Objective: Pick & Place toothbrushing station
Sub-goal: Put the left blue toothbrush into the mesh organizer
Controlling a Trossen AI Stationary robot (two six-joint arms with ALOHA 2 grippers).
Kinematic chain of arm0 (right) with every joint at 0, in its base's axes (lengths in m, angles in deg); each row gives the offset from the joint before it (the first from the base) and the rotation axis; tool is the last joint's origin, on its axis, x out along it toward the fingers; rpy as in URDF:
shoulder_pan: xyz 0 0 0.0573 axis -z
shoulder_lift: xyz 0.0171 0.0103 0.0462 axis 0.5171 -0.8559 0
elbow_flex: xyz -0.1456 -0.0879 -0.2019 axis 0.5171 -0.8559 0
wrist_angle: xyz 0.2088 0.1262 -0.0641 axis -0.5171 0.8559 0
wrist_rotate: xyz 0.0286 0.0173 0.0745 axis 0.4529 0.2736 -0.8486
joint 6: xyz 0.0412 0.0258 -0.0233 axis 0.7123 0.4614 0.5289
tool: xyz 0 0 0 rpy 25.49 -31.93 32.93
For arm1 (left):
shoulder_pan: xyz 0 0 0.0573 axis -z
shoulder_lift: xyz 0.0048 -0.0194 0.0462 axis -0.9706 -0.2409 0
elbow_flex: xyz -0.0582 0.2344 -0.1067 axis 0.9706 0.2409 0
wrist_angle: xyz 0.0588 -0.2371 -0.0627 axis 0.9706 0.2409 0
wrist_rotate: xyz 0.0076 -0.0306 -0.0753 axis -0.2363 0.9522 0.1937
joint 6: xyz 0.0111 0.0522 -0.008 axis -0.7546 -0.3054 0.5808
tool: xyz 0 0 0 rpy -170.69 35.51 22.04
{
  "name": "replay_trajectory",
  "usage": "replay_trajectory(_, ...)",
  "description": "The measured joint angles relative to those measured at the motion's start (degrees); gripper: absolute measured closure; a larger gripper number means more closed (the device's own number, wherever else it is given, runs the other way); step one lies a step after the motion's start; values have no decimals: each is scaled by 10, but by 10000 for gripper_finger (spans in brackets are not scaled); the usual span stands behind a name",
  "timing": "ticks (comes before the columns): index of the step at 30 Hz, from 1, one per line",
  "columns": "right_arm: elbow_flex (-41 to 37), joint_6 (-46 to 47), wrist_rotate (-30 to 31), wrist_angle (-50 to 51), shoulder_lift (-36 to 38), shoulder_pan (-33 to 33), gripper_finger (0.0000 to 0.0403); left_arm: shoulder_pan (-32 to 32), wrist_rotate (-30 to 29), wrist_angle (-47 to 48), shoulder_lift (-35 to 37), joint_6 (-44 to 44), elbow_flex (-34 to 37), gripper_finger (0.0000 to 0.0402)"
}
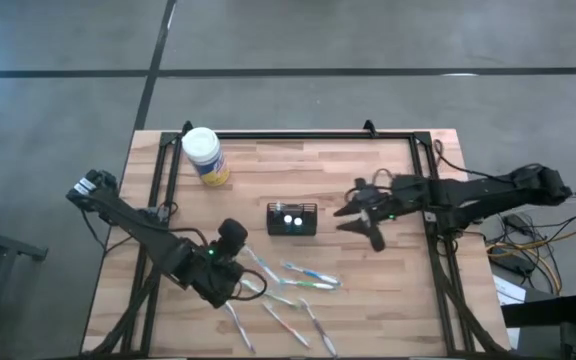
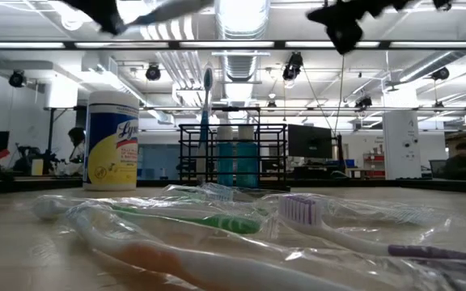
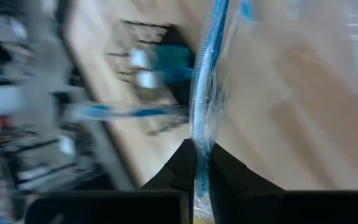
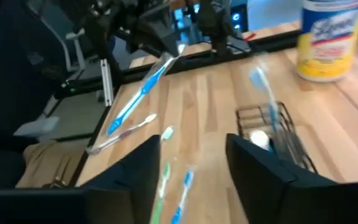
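High view: black mesh caddy sits mid-counter, two white-capped items inside; yellow jar with white lid toward the far left corner. Left gripper raised at the near-left, beside the loose toothbrushes scattered on the near half of the counter. Right gripper hovers just right of the caddy, jaws spread, nothing between them. Low view: caddy stands behind the pile of wrapped toothbrushes, one blue toothbrush upright at it; jar to the left. Left wrist view: jaws pinched narrow on a wrapped blue toothbrush, caddy blurred beyond. Right wrist view: fingers apart and empty, caddy just ahead with a blue brush in it, left gripper farther off holding its blue toothbrush.
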Motion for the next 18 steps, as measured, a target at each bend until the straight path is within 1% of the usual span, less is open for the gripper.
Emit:
replay_trajectory(3, 98, 1, -16, 56, -75, -2, 187, -1, -50, 1, 0, -57, -33, 378)
replay_trajectory(7, 232, 7, -56, 144, -175, 2, 152, -2, -114, -3, -2, -120, -61, 371)
replay_trajectory(9, 297, 5, -94, 180, -223, 7, 137, -4, -140, -9, -2, -148, -65, 371)
replay_trajectory(12, 378, 11, -165, 197, -287, 19, 120, -5, -179, -11, -2, -176, -65, 376)
replay_trajectory(15, 448, 31, -222, 207, -342, 34, 109, -5, -195, -11, -2, -191, -62, 375)
replay_trajectory(18, 512, 37, -239, 256, -389, 47, 105, -5, -205, -12, -2, -197, -62, 371)
